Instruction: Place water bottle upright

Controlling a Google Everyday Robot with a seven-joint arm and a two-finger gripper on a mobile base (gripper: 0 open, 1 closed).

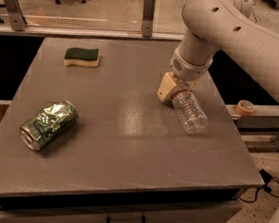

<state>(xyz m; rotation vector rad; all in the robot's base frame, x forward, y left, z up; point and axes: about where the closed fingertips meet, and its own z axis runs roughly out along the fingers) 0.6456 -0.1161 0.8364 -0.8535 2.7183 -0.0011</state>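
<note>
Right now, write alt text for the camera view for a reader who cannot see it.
The gripper is at the neck end of a clear water bottle lying slanted on the right of a grey table. A crushed green can lies front left; a green-and-yellow sponge sits back left.

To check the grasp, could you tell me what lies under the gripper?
The gripper, over the table's right half, covers the water bottle's cap end; its clear body shows below.
</note>
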